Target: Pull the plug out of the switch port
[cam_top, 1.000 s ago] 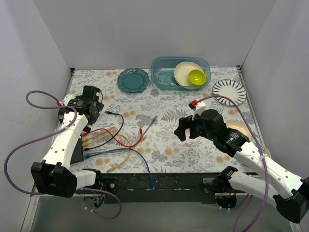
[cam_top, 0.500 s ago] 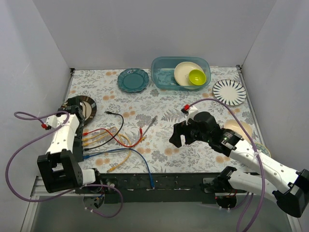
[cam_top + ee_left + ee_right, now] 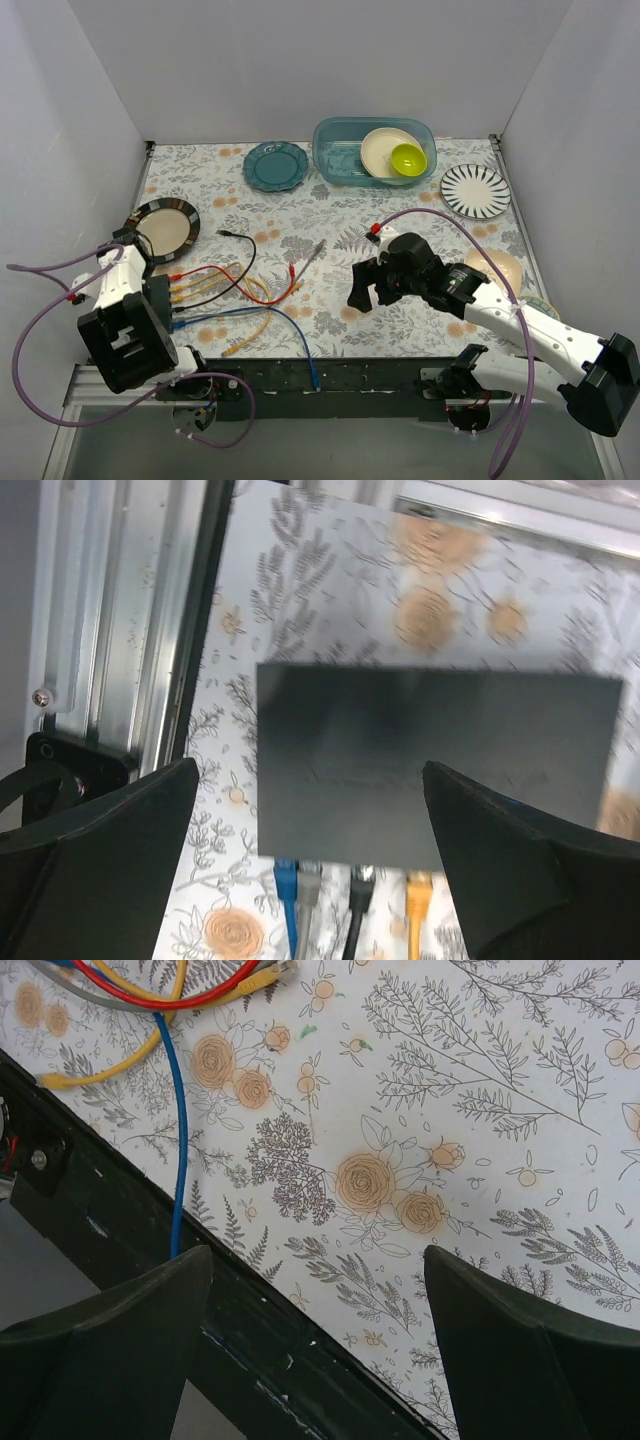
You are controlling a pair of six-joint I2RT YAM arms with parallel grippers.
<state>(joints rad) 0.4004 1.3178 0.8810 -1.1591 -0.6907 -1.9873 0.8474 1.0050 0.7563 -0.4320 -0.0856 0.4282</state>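
floral tabletop [image 3: 350,210] fills every view. one black switch [image 3: 430,760] lies flat beneath the left jaws, which stand wide open and hold nothing; its body shows in the gap between them. six plugs [image 3: 362,878] sit in ports along one long edge: blue, grey, black, two yellow, red. the right jaws, also wide open and empty, hang well apart from the switch, near one blue cable [image 3: 177,1110].

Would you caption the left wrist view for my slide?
Open left hand above the black switch box, four plugs visible along its edge.
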